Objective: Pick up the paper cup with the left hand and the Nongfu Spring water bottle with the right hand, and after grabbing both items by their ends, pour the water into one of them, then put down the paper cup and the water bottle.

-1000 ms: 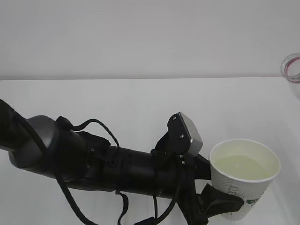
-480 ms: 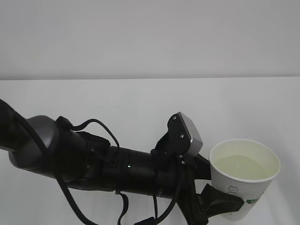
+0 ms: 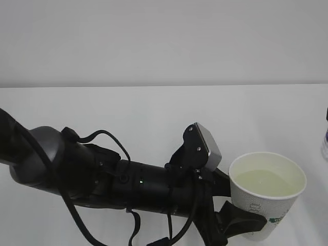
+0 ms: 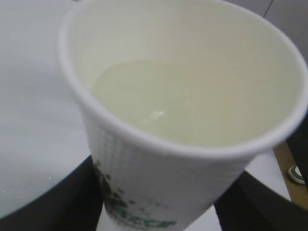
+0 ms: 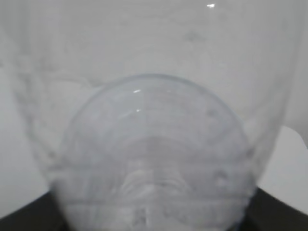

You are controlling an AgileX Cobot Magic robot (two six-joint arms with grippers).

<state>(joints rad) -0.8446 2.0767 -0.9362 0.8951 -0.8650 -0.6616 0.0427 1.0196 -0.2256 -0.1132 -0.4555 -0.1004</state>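
The paper cup [image 3: 266,197] stays upright at the lower right, white with a green logo. Pale yellowish water [image 3: 264,183] fills much of it. My left gripper [image 3: 251,225] is shut on the cup's lower side; one black finger [image 3: 240,221] shows in front. In the left wrist view the cup [image 4: 173,159] fills the frame with water [image 4: 159,101] inside, and a dark finger [image 4: 53,202] stands on each side. The clear ribbed Nongfu Spring water bottle [image 5: 154,144] fills the right wrist view, my right gripper [image 5: 154,219] shut on it. A pale sliver [image 3: 325,146] at the exterior view's right edge may be the bottle.
The bulky black left arm [image 3: 102,177] with its cables and grey box module [image 3: 207,146] crosses the lower part of the view. The white table [image 3: 154,107] runs back to a pale wall. A brown edge [image 4: 288,163] shows past the table on the right.
The bottle's red-ringed mouth has left the upper right of the exterior view; only a pale sliver shows lower at the right edge. The left arm and cup have stayed still.
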